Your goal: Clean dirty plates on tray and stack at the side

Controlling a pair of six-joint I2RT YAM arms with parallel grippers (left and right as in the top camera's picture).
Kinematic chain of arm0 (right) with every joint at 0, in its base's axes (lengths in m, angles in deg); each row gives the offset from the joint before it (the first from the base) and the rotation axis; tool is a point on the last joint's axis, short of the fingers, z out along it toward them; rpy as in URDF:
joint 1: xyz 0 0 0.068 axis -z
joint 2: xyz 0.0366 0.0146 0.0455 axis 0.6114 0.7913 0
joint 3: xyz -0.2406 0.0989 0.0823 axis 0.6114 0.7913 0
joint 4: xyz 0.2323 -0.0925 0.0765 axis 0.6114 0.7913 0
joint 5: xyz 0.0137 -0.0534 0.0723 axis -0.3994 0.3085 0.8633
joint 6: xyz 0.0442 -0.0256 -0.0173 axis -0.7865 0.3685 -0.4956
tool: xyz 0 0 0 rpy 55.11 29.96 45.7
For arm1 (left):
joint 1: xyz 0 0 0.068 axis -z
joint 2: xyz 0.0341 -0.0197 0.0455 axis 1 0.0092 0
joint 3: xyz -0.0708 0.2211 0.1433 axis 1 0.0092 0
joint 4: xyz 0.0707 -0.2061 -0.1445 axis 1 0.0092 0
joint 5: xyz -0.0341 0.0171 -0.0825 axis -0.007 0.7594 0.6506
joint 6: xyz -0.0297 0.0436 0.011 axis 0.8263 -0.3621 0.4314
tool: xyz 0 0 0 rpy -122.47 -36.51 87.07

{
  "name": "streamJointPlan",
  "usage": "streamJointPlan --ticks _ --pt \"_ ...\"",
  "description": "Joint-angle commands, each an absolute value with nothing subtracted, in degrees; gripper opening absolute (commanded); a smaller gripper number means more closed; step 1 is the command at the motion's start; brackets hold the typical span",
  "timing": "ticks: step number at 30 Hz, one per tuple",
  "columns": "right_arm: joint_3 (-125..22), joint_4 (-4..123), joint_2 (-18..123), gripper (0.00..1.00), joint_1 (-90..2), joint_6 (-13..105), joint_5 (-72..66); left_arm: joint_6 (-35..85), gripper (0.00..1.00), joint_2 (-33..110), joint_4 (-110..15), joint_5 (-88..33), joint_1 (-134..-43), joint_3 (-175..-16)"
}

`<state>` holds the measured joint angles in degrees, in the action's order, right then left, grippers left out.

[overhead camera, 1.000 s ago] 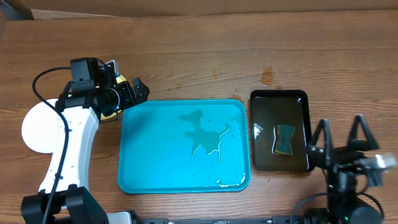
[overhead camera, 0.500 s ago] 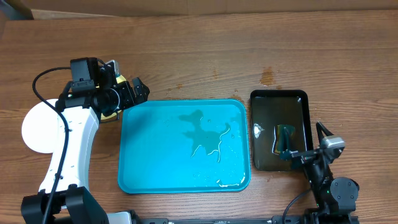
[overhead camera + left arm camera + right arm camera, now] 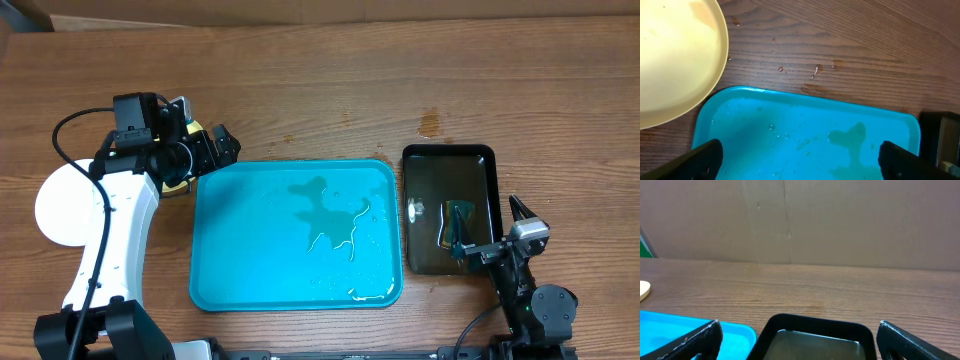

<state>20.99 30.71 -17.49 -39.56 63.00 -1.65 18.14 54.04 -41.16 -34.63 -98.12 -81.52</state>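
The turquoise tray (image 3: 230,260) holds only puddles of water; it also shows in the left wrist view (image 3: 765,135). A white plate (image 3: 60,205) lies on the table left of the tray, partly under my left arm. A pale yellow-green plate (image 3: 670,55) with a faint smear lies off the tray's far left corner; overhead only slivers of it (image 3: 178,186) show under the arm. My left gripper (image 3: 215,147) (image 3: 800,165) is open and empty above that corner. My right gripper (image 3: 495,242) (image 3: 800,345) is open and empty by the black tray's near right side.
A glossy black tray (image 3: 450,160) (image 3: 815,325) holding liquid and a teal sponge (image 3: 458,222) stands right of the turquoise tray. A dark stain (image 3: 431,124) marks the wood behind it. A cardboard wall (image 3: 800,220) rises at the table's far edge.
My right gripper has swung from pointing along the table at the lower right to a spot by the black tray's near right edge. The left arm has not moved.
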Motion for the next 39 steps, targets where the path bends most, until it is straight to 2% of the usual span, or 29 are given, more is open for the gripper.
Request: streamJointPlan --ticks 1,20,35,39 --pt "21.6 30.38 -17.99 1.0 -39.34 63.62 -1.17 16.85 1.0 54.24 -41.29 -34.87 -98.08 -82.72" --pt "21.6 30.38 -17.99 1.0 -39.34 63.62 -1.17 16.85 1.0 52.31 -41.18 -35.61 -98.08 -82.52" --pt "21.6 30.38 -17.99 1.0 -39.34 63.62 -1.17 16.74 1.0 17.04 -41.2 -36.66 -98.05 -82.15" --pt "21.6 30.38 -17.99 1.0 -39.34 63.62 -1.17 14.49 1.0 5.54 -41.18 -41.53 -98.05 -78.17"
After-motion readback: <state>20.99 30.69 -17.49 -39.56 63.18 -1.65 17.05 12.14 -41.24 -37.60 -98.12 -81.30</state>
